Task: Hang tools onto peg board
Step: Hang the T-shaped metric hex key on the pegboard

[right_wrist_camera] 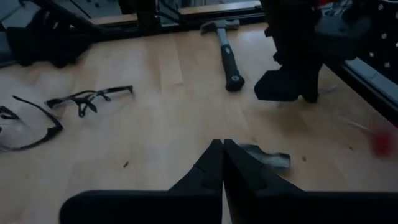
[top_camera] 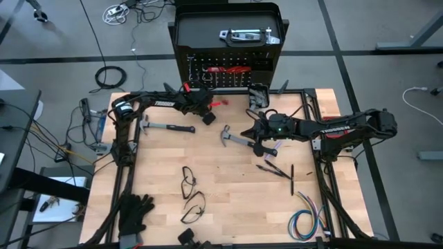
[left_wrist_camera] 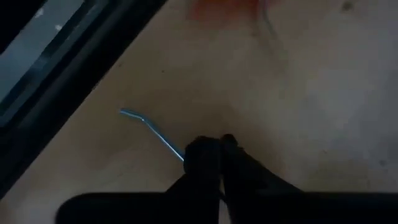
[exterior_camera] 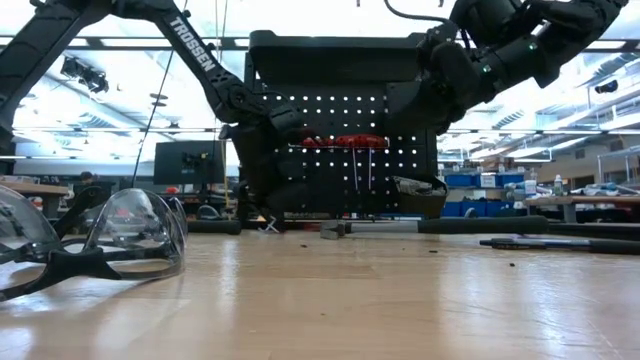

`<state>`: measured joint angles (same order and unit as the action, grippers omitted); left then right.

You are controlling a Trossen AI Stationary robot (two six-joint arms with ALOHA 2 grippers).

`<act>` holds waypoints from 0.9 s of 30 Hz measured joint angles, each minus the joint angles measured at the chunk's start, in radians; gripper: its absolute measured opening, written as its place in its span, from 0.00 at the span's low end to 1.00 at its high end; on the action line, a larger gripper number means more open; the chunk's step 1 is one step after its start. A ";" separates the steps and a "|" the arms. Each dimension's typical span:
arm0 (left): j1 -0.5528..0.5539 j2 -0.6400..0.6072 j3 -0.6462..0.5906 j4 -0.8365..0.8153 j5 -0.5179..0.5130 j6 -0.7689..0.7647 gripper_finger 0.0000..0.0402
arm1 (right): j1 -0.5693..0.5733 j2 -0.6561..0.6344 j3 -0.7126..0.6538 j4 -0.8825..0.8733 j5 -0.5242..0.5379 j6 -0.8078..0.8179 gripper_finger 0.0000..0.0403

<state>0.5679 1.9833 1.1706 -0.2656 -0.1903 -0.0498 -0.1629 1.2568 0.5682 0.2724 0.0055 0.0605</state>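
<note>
The black peg board (top_camera: 208, 77) stands at the table's far edge with red-handled tools (exterior_camera: 345, 142) hanging on it. My left gripper (left_wrist_camera: 221, 143) is shut, tips down on the wood just in front of the board. A thin metal rod with a bent end (left_wrist_camera: 149, 127) lies flat there and runs in under one finger. A red-handled tool (top_camera: 220, 102) lies beside it. One black-handled hammer (top_camera: 166, 128) lies at the left. A second hammer (top_camera: 235, 138) lies mid-table. My right gripper (right_wrist_camera: 222, 148) hangs shut above it, holding nothing. My left gripper comes down slanting from the table's left side, its shut fingertips at the rod's near end (left_wrist_camera: 184, 154). One finger (left_wrist_camera: 202, 155) covers that end, so I cannot tell whether the rod is pinched or only lies under it. The rest of the rod lies flat on the table.
Two pairs of safety glasses (top_camera: 188, 181) (top_camera: 194, 207) lie mid-table toward the near side. Black gloves (top_camera: 135, 211) are at the near left and a coloured wire bundle (top_camera: 304, 221) at the near right. Dark slim tools (top_camera: 277, 169) lie right of centre. A small black bin (top_camera: 257, 93) sits on the board.
</note>
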 joint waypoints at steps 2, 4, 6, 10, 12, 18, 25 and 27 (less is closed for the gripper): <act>-0.012 -0.006 0.000 -0.021 0.011 0.028 0.01 | 0.005 0.000 0.009 -0.004 0.000 0.000 0.04; -0.032 -0.017 -0.002 -0.058 0.012 0.048 0.01 | 0.007 0.000 0.017 -0.014 0.000 0.000 0.04; -0.051 -0.040 -0.005 -0.102 0.010 0.052 0.00 | 0.007 0.000 0.028 -0.040 0.000 0.000 0.04; -0.081 -0.093 -0.012 -0.186 0.022 0.045 0.00 | 0.007 0.000 0.044 -0.087 0.002 0.007 0.04; -0.094 -0.124 -0.012 -0.198 0.027 0.033 0.00 | 0.007 0.001 0.057 -0.113 0.037 0.013 0.04; -0.148 -0.207 -0.011 -0.203 0.008 -0.003 0.00 | 0.008 0.001 0.111 -0.288 0.122 0.047 0.04; -0.274 -0.331 -0.073 -0.015 -0.135 0.053 0.00 | 0.007 -0.084 0.038 -0.335 0.154 0.133 0.04; -0.301 -0.353 -0.102 0.034 -0.136 0.065 0.00 | -0.021 -0.127 -0.009 -0.339 0.155 0.171 0.05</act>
<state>0.2665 1.6303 1.0681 -0.2314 -0.3267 0.0151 -0.1839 1.1294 0.5588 -0.0663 0.1601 0.2316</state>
